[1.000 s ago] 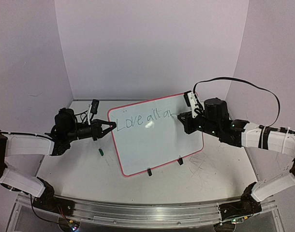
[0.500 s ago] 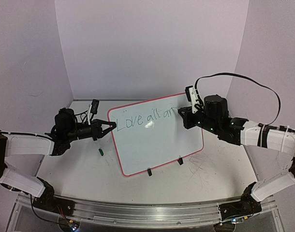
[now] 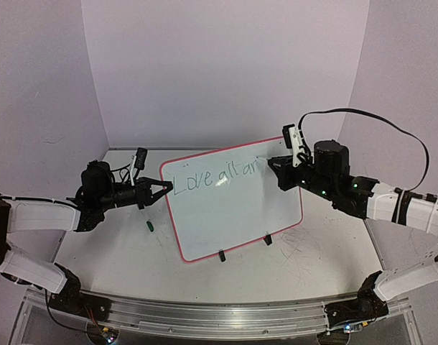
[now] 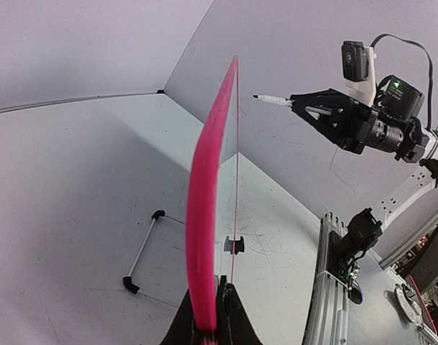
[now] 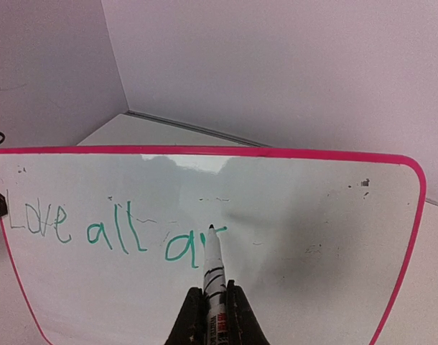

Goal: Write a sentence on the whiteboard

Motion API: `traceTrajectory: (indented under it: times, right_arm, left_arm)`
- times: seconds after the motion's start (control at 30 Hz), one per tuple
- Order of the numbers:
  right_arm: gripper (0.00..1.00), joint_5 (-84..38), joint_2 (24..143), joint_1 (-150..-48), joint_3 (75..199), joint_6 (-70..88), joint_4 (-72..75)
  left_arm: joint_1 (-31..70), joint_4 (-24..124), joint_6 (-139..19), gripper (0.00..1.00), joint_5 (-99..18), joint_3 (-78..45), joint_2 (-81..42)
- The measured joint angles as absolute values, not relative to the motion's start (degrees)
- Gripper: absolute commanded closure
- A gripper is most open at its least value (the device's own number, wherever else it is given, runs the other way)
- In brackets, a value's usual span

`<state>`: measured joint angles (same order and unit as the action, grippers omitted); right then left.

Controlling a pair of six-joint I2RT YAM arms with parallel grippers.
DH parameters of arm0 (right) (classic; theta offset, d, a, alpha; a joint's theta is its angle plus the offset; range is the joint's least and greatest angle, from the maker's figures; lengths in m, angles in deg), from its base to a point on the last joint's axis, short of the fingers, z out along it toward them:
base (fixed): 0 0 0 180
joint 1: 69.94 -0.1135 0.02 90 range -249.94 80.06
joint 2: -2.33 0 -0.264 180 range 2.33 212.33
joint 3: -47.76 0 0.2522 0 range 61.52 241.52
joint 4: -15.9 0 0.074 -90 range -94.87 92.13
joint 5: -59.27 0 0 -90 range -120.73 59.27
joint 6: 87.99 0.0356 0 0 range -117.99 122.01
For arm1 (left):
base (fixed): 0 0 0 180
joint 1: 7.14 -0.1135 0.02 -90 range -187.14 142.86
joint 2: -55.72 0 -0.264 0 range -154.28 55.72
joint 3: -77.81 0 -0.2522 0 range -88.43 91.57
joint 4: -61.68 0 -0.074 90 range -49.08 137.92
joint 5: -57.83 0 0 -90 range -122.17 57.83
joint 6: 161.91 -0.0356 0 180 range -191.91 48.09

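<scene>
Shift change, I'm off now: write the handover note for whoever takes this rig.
Left gripper: shut on the side edge of the whiteboard, steadying it where it stands tilted on its black clips.
Right gripper: shut on the marker, with the tip at the last green stroke. Contact with the board cannot be told.
Done: the sentence reads "Love all ar" so far.
Left: finish the third word and whatever follows it.
</scene>
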<state>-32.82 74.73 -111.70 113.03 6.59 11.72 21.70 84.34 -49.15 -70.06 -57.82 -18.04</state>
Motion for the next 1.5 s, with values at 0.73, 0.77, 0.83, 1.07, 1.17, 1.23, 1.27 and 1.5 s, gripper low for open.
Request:
traceTrajectory:
  times: [0.73,0.77,0.83,1.07,1.17,1.23,1.27,1.5]
  right_arm:
    - [1.0,-34.7,76.1,-111.6,112.1,6.5,11.6]
    - [1.0,-34.9,76.2,-111.6,112.1,6.5,11.5]
    - [1.0,-35.4,76.3,-111.6,112.1,6.5,11.6]
    - [1.0,-36.0,76.6,-111.6,112.1,6.5,11.7]
    - [1.0,-35.9,77.1,-111.6,112.1,6.5,11.8]
    - [1.0,-35.9,77.6,-111.6,112.1,6.5,11.9]
    - [1.0,-35.9,77.8,-111.6,112.1,6.5,11.9]
    - [1.0,-35.8,77.9,-111.6,112.1,6.4,12.0]
  left_arm:
    - [21.7,84.3,-49.1,1.0,-70.1,-57.8,-18.0]
    - [21.7,84.3,-49.1,1.0,-70.1,-57.8,-18.0]
    - [21.7,84.3,-49.1,1.0,-70.1,-57.8,-18.0]
    - [21.7,84.3,-49.2,1.0,-70.1,-57.8,-18.0]
    - [21.7,84.3,-49.2,1.0,-70.1,-57.8,-18.0]
    - [21.7,84.2,-49.1,1.0,-70.1,-57.8,-17.9]
    - [21.7,84.1,-49.1,1.0,-70.0,-57.8,-17.9]
    - [21.7,83.9,-49.1,1.0,-70.0,-57.8,-17.8]
